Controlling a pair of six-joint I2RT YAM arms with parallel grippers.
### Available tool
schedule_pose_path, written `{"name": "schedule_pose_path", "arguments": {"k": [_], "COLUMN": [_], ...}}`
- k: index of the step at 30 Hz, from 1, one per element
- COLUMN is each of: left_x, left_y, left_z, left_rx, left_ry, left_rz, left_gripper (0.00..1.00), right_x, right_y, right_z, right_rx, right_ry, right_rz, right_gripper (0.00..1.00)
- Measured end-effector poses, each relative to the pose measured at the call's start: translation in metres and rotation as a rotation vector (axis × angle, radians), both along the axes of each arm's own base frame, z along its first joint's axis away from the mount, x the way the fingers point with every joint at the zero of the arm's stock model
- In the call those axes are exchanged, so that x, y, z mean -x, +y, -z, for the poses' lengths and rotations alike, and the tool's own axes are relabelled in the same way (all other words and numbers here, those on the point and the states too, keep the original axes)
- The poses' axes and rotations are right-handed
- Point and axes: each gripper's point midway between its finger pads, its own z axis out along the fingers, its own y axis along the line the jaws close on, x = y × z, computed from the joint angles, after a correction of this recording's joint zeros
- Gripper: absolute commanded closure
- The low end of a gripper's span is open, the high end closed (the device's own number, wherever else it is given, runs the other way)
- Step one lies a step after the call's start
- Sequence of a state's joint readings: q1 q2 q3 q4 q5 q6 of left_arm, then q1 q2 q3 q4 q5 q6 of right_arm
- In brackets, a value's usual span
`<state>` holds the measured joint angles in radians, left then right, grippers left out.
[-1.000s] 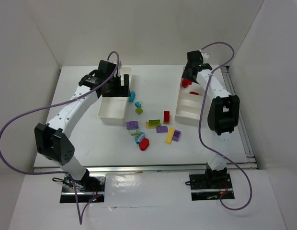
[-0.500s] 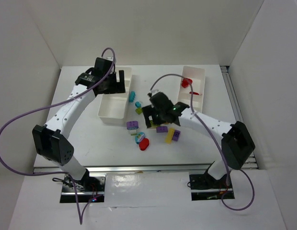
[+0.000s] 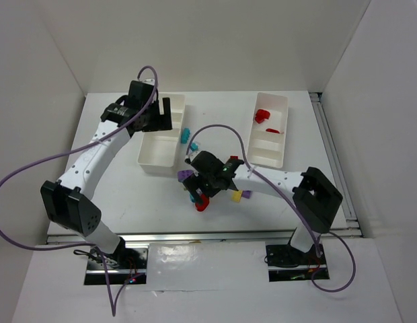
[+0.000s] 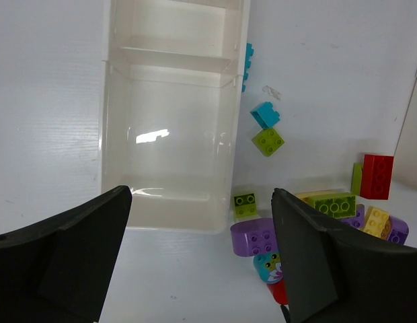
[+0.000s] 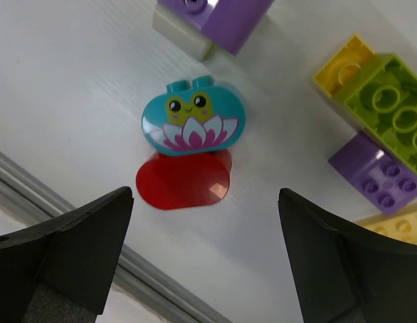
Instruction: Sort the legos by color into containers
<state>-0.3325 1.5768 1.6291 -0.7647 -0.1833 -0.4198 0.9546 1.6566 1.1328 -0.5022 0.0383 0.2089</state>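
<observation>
Loose legos lie mid-table. My right gripper [image 3: 200, 188] is open and empty, hovering over a red rounded piece [image 5: 183, 183] and a teal frog-face piece [image 5: 194, 124]; the red piece [image 3: 202, 202] shows at its tip in the top view. Beside them lie a lime brick [image 5: 387, 108], purple bricks [image 5: 376, 178] and a yellow brick [image 5: 343, 70]. My left gripper [image 3: 161, 116] is open and empty over the left white tray [image 3: 146, 160], which looks empty [image 4: 107, 134]. The right white tray [image 3: 257, 160] holds red pieces [image 3: 262, 116] at its far end.
By the left tray's right wall lie two teal bricks [image 4: 265, 114] and two lime bricks [image 4: 269, 141] [image 4: 245, 204]. A purple curved piece [image 4: 255, 235] and a red brick [image 4: 376, 176] lie further out. The table's front rail [image 5: 74, 222] runs close under my right gripper.
My right arm has swung from the right tray across to the loose pile and now hangs over the red rounded piece. My left gripper has shifted only slightly over the left tray.
</observation>
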Motion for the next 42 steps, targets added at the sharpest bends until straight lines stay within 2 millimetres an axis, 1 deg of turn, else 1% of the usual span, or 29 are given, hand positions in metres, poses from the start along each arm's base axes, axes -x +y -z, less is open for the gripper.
{"name": "schedule_pose_path", "arguments": {"k": [3, 6, 9, 10, 12, 13, 14, 17, 18, 21, 24, 26, 28, 30, 33, 36, 38, 39, 42], "left_x": [0.001, 0.004, 0.005, 0.005, 0.005, 0.005, 0.005, 0.005, 0.005, 0.006, 0.007, 0.009, 0.011, 0.012, 0.011, 0.014, 0.018, 0.021, 0.033], "left_y": [0.001, 0.002, 0.003, 0.003, 0.003, 0.003, 0.003, 0.003, 0.002, 0.002, -0.002, -0.009, -0.019, -0.035, -0.061, -0.085, -0.1, -0.106, -0.122], "left_z": [-0.002, 0.002, 0.005, 0.005, 0.005, 0.005, 0.005, 0.005, 0.005, 0.005, 0.005, 0.005, 0.005, 0.003, -0.001, -0.001, -0.001, 0.0, -0.003], "left_rx": [0.0, -0.005, -0.008, -0.008, -0.008, -0.008, -0.008, -0.008, -0.008, -0.006, 0.01, 0.043, 0.096, 0.179, 0.35, 0.51, 0.605, 0.644, 0.746], "left_ry": [-0.006, 0.006, 0.014, 0.014, 0.014, 0.014, 0.014, 0.014, 0.014, 0.015, 0.02, 0.033, 0.051, 0.078, 0.112, 0.147, 0.174, 0.189, 0.232], "left_rz": [-0.002, -0.002, -0.002, -0.002, -0.002, -0.002, -0.002, -0.002, -0.002, -0.001, 0.016, 0.05, 0.1, 0.187, 0.333, 0.469, 0.554, 0.587, 0.694], "left_gripper": [0.04, 0.04, 0.04, 0.04, 0.04, 0.04, 0.04, 0.04, 0.04, 0.04, 0.03, 0.01, 0.01, 0.01, 0.01, 0.01, 0.01, 0.0, 0.0], "right_x": [-0.007, -0.01, -0.007, -0.008, -0.009, -0.01, -0.011, -0.018, -0.02, -0.027, -0.034, -0.04, -0.044, -0.049, -0.056, -0.067, -0.075, -0.078, -0.082], "right_y": [0.006, 0.01, 0.013, 0.014, 0.014, 0.013, 0.012, 0.009, 0.008, 0.004, -0.001, -0.004, -0.008, -0.01, -0.018, -0.03, -0.036, -0.039, -0.043], "right_z": [0.01, 0.023, 0.032, 0.034, 0.04, 0.042, 0.044, 0.043, 0.042, 0.036, 0.024, 0.009, -0.013, -0.041, -0.085, -0.117, -0.131, -0.134, -0.135], "right_rx": [0.016, 0.038, 0.046, 0.048, 0.061, 0.069, 0.078, 0.084, 0.082, 0.069, 0.051, 0.028, -0.009, -0.065, -0.157, -0.224, -0.253, -0.26, -0.269], "right_ry": [0.007, 0.02, 0.035, 0.032, 0.028, 0.025, 0.022, 0.0, -0.008, -0.025, -0.05, -0.082, -0.12, -0.169, -0.233, -0.281, -0.298, -0.302, -0.292], "right_rz": [-0.009, -0.025, -0.041, -0.046, -0.045, -0.04, -0.035, 0.002, 0.013, 0.043, 0.078, 0.103, 0.122, 0.142, 0.166, 0.196, 0.213, 0.22, 0.228], "right_gripper": [0.02, 0.02, 0.07, 0.14, 0.21, 0.27, 0.3, 0.45, 0.47, 0.49, 0.49, 0.49, 0.49, 0.49, 0.49, 0.49, 0.49, 0.49, 0.49]}}
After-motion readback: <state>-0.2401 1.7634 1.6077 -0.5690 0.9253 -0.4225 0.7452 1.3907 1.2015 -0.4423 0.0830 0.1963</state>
